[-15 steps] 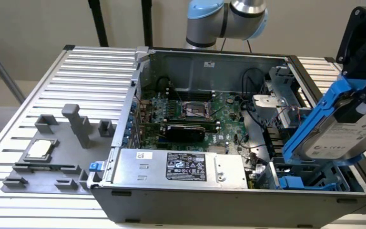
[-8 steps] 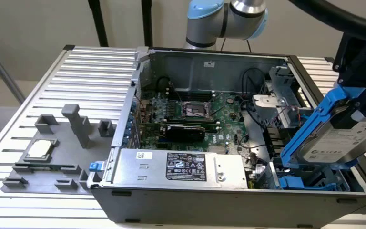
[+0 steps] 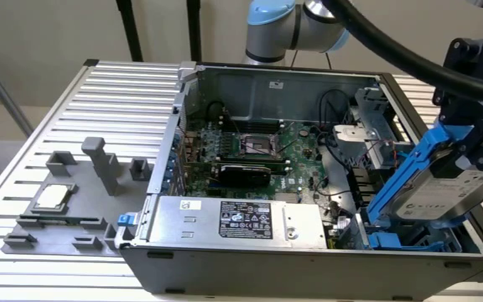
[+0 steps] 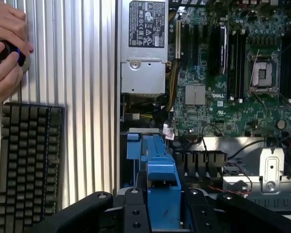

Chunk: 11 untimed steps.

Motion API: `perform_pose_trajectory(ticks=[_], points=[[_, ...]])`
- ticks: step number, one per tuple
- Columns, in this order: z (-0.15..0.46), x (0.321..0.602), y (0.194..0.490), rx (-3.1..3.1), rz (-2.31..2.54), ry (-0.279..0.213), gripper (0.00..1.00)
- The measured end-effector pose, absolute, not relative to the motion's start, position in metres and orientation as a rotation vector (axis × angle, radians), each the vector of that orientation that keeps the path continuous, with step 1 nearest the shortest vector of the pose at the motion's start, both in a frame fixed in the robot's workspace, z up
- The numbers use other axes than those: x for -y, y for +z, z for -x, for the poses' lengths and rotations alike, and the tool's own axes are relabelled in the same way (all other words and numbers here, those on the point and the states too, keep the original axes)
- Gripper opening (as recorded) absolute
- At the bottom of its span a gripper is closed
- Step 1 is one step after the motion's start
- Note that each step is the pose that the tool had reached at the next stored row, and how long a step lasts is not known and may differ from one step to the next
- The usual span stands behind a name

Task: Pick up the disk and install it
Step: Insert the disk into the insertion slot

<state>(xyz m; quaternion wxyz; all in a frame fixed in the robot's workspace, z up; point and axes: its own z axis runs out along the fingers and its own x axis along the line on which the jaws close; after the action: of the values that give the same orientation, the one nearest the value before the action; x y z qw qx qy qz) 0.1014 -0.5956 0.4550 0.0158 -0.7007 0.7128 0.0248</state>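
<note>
One blue-framed disk [image 3: 455, 192] clamped in my gripper [image 3: 475, 154], tilted over the drive bay [image 3: 409, 242] at the case's [image 3: 309, 267] near corner, exterior view's right; install step, I reckon it needs squaring to the bay.

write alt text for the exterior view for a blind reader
The claw holds the disk, tilted in its blue frame, over the open computer case at the exterior view's right. Inside lie a green motherboard and a silver box with a black label; a small silver chip sits on a grey fixture beside the case.
</note>
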Motion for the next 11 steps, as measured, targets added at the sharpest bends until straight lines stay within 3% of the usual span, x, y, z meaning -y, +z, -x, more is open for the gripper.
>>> perform_pose_trajectory(ticks=[11], points=[[-0.105,0.596,0.441,-2.216,2.178,0.092,0.00]])
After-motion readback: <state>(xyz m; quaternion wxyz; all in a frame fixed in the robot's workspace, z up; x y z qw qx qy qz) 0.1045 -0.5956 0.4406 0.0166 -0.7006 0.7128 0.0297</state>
